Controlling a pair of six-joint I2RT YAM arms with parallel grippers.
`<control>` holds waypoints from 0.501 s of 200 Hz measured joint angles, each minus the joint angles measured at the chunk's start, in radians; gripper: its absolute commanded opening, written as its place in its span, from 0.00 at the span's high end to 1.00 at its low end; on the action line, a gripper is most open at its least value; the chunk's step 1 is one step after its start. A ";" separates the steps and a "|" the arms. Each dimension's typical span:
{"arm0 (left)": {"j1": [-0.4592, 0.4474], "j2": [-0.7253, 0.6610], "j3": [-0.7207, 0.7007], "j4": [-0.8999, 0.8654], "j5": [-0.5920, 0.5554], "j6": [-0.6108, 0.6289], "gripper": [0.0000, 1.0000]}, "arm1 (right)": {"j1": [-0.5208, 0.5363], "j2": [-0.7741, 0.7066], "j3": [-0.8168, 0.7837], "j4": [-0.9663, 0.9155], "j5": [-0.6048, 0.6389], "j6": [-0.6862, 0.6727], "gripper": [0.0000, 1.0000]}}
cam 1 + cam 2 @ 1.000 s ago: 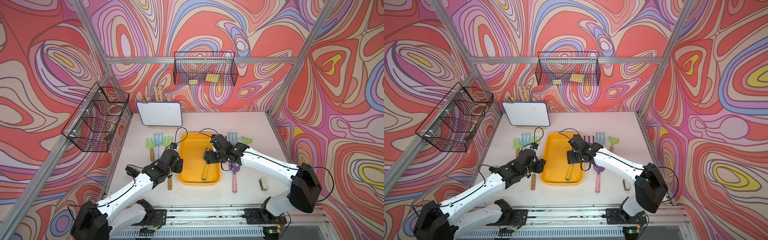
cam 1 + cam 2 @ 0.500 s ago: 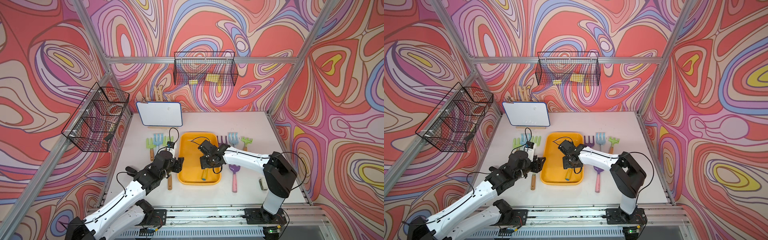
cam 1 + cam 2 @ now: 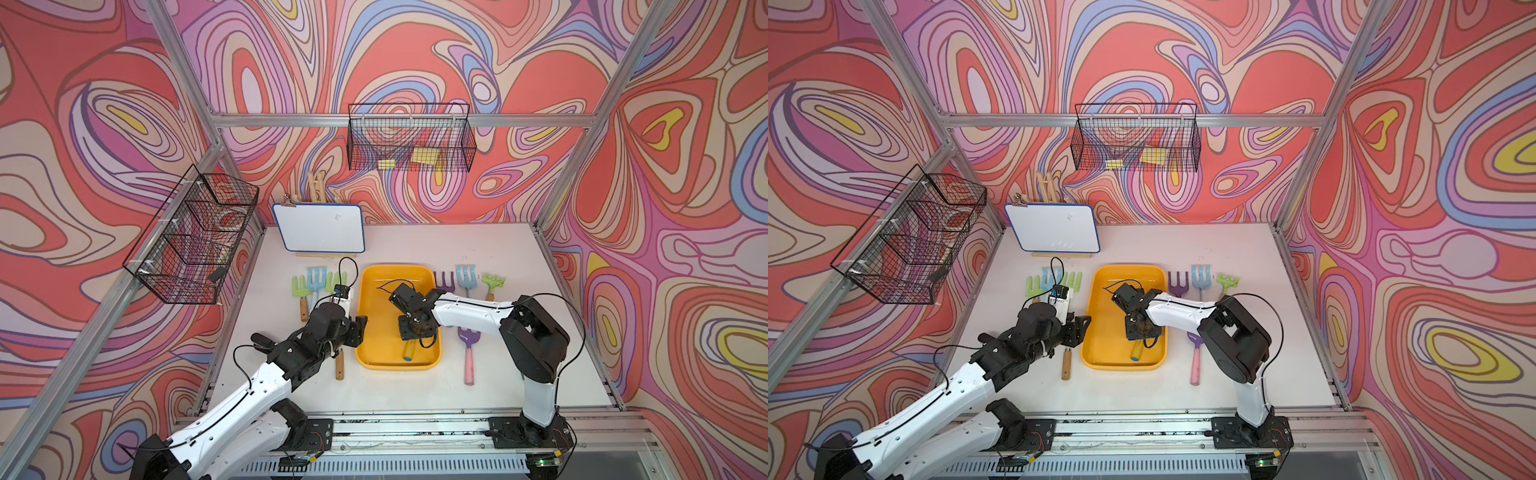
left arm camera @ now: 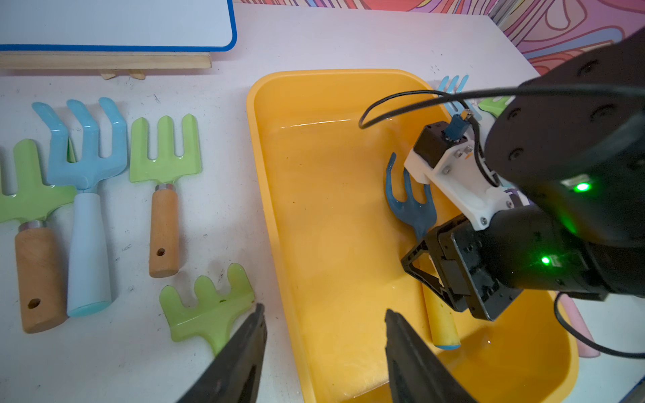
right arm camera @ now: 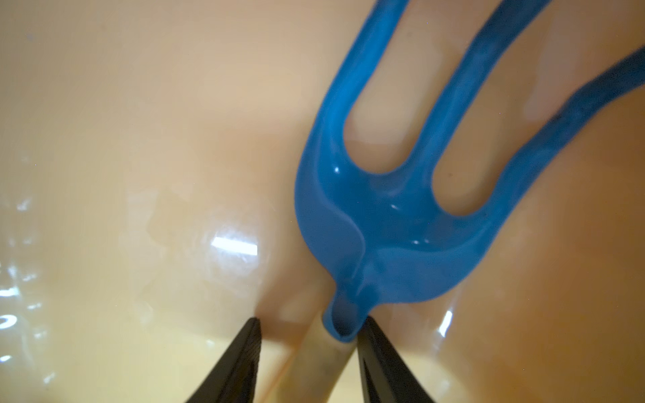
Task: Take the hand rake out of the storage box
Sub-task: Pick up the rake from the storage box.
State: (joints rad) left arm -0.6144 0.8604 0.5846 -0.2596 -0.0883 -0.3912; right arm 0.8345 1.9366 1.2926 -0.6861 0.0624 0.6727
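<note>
The hand rake (image 3: 408, 353) has a blue three-pronged head (image 4: 412, 206) and a yellow handle. It lies in the right half of the yellow-orange storage box (image 3: 376, 332), seen in both top views (image 3: 1104, 332). My right gripper (image 5: 310, 322) points down into the box and straddles the top of the handle just below the blue head (image 5: 377, 223). One finger touches the blue neck, while a gap remains on the other side. My left gripper (image 4: 323, 308) hangs open over the box's left rim (image 4: 275, 223) and holds nothing.
Several green and blue rakes (image 3: 318, 278) lie left of the box, one of them (image 4: 209, 310) close by my left gripper. Purple, blue and green tools (image 3: 465, 274) and a pink-handled trowel (image 3: 467, 353) lie to the right. A whiteboard (image 3: 320, 228) stands behind. Wire baskets (image 3: 409, 141) hang on the walls.
My right gripper has moved deeper over the box and down onto the rake's handle, and its jaws have narrowed around it. The left gripper has stayed beside the box's left rim.
</note>
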 measured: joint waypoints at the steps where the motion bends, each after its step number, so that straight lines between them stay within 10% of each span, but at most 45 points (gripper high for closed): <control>1: 0.000 0.000 0.000 0.000 0.000 0.000 0.41 | 0.000 0.000 0.000 0.000 -0.001 -0.001 0.58; 100: 0.000 0.032 -0.005 -0.006 -0.001 0.003 0.44 | -0.003 -0.009 0.023 0.008 0.008 -0.033 0.76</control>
State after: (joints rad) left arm -0.6144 0.8921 0.5797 -0.2661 -0.0891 -0.3885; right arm 0.8318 1.9274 1.3151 -0.6777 0.0708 0.6395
